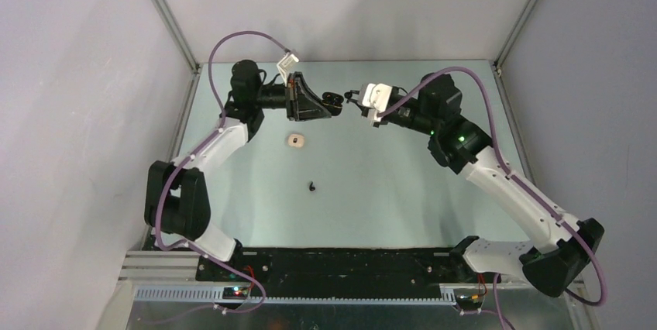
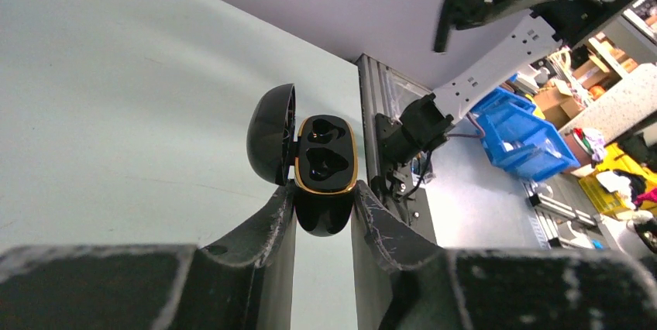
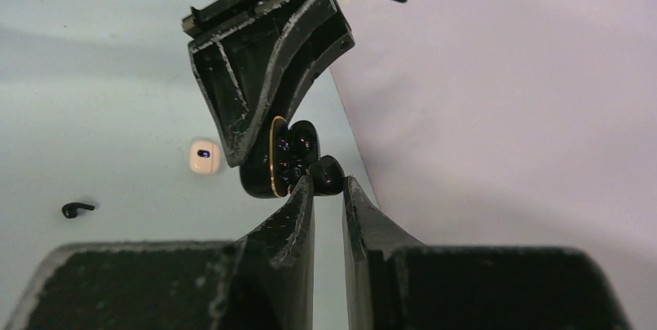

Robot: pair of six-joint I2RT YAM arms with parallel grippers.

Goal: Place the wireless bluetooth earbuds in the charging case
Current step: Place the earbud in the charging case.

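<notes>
Left gripper (image 2: 324,207) is clamped on the base of the charging case (image 2: 325,156), mid-frame in the left wrist view. The lid hangs open to the left and both wells look empty. Right gripper (image 3: 327,187) has its jaws nearly together, pinching a black earbud (image 3: 328,173) at the tips. In the right wrist view the case mouth faces right and the bud sits just right of it, nearly touching. I'd push a short way left into a well, but I can't tell the stem alignment. A loose earbud (image 1: 312,187) and a white case (image 1: 296,141) lie on the table left of centre.
</notes>
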